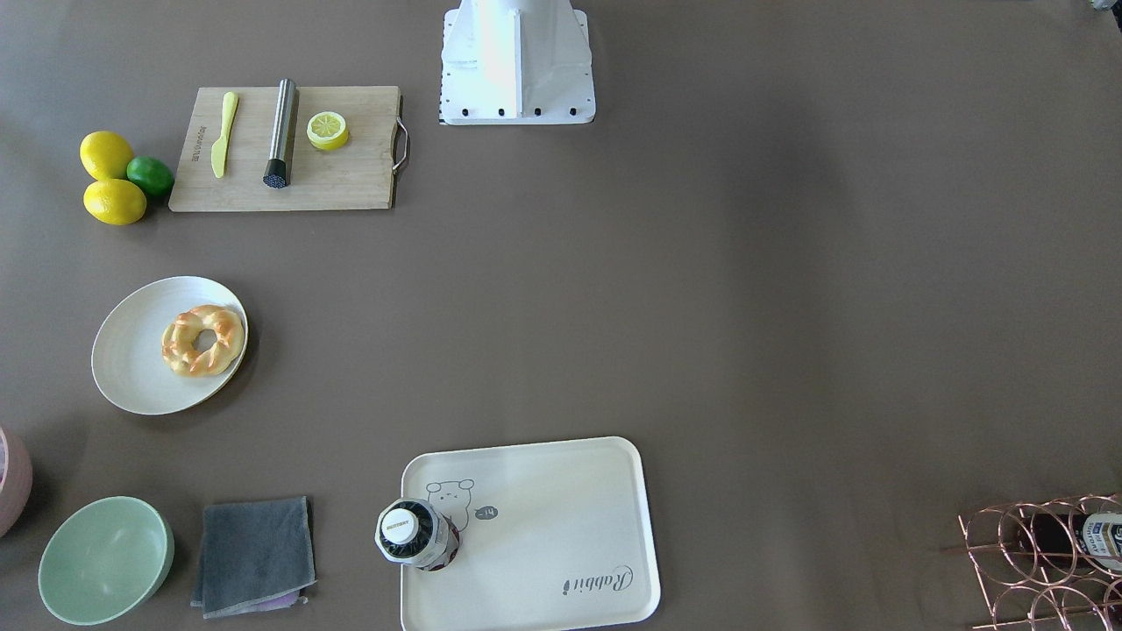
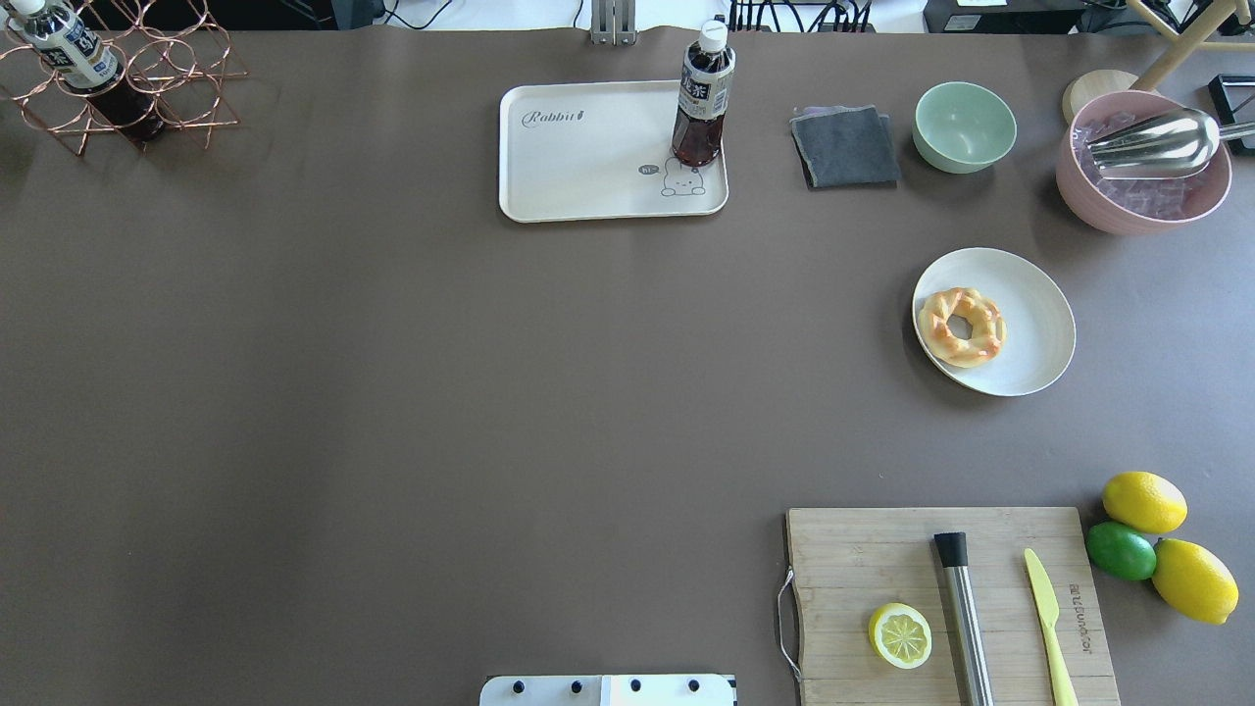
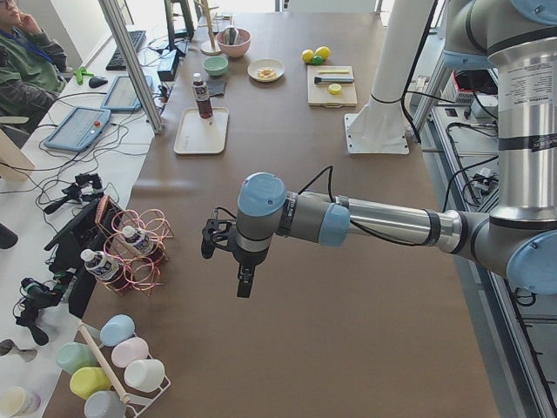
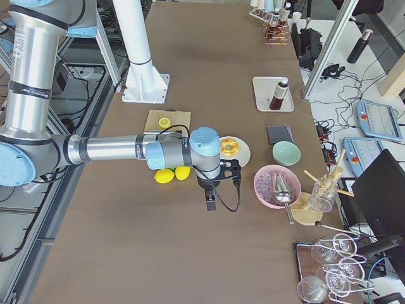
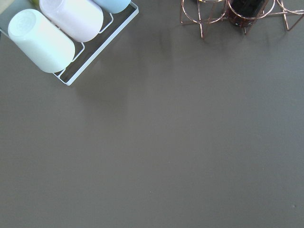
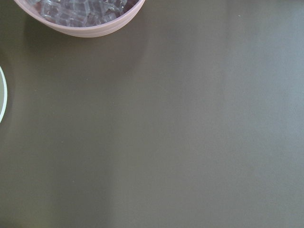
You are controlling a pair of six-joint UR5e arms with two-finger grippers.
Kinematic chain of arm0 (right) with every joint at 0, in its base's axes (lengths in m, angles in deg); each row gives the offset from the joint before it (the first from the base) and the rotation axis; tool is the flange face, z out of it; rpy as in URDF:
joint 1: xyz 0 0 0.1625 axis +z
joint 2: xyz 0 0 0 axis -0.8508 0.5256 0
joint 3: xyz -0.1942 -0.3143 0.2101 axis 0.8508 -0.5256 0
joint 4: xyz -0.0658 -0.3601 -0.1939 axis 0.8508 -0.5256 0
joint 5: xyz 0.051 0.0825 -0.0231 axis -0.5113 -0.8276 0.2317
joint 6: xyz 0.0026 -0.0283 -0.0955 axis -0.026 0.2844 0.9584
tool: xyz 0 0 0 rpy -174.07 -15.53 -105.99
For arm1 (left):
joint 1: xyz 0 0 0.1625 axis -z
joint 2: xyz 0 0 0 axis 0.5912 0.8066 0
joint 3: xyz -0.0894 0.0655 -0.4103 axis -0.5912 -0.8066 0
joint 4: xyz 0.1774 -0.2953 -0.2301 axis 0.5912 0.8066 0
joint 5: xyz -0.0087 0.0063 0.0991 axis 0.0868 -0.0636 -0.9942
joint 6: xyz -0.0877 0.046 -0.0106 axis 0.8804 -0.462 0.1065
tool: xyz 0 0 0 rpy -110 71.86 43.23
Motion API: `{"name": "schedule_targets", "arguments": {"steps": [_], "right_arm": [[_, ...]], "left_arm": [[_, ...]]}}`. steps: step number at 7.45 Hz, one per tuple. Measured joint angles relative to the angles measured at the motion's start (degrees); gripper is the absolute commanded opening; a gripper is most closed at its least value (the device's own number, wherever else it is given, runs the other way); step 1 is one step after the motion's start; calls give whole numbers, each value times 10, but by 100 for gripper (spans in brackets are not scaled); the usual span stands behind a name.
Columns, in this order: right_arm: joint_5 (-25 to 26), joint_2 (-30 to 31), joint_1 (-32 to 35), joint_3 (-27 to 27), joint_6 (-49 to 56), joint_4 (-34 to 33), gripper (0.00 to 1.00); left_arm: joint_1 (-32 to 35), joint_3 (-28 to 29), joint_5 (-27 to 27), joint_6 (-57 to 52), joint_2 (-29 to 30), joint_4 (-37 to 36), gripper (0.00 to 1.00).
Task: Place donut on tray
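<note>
The donut [image 2: 962,327] lies on the plate [image 2: 1037,294] at the desk's [image 2: 392,392] right, well apart from the far tray [image 2: 588,181], where a bottle [image 2: 702,98] stands. Left jaws and right jaws hang above the desk; how far open, I cannot tell.

The overhead view looks forward and down from behind the robot base [image 2: 608,689], at its bottom edge. The front-facing view looks steeply down from the opposite side. They share the tray [image 2: 578,157], plate [image 2: 1039,324] and cutting board [image 2: 863,559]. Both side views look along the surface [image 3: 348,305] from high at its ends. The wrist views look straight down, close. The left's top edge catches cups [image 5: 42,40] and a wire rack [image 5: 201,21], and the right's upper left a pink bowl [image 6: 80,29].
</note>
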Motion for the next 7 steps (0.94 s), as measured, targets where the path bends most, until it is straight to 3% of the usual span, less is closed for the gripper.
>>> {"name": "schedule_targets", "arguments": {"steps": [5,7], "right_arm": [[-10,22,8,-30,-10,89,100],[-25,-15,-9,-38,-22,119,100]], "left_arm": [[-1,13,52,0,11,40,98],[-9,23,61,2,60,50,99]]}}
